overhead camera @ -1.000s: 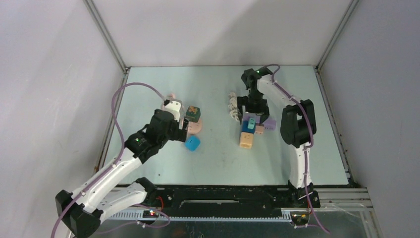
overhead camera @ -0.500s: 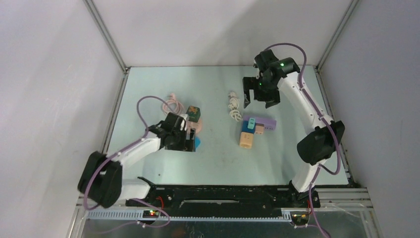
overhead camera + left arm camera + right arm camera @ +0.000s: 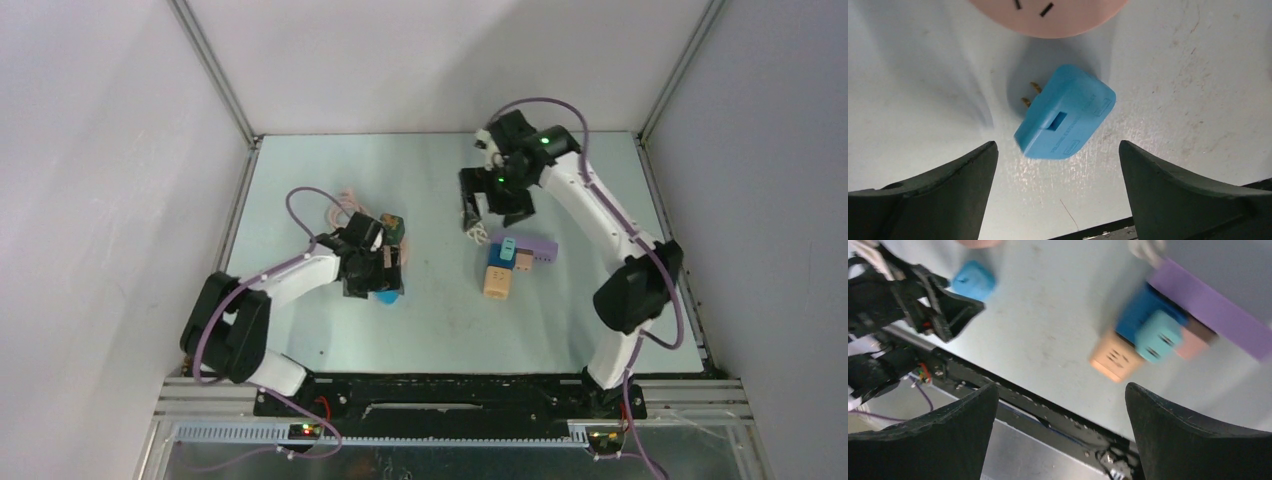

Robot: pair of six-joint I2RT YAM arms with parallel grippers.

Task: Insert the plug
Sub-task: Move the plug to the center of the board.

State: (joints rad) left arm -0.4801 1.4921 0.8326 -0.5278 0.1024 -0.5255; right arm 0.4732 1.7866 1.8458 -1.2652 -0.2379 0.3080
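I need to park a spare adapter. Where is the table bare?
Bare: the middle strip between the blue plug and the orange adapter, and the near edge in front of both. Crowded: around the pink socket and the purple strip.

A blue plug (image 3: 1065, 120) lies on the pale tabletop (image 3: 1173, 75) in the middle of the frame. Its two small gold pins (image 3: 1030, 94) stick out toward the upper left. A pink round socket (image 3: 1048, 15) with two dark slots sits at the top edge, near the plug but not touching it. The two dark fingers (image 3: 933, 195) fill the lower left and lower right corners. They are spread wide, and the plug sits between them, touching neither one.
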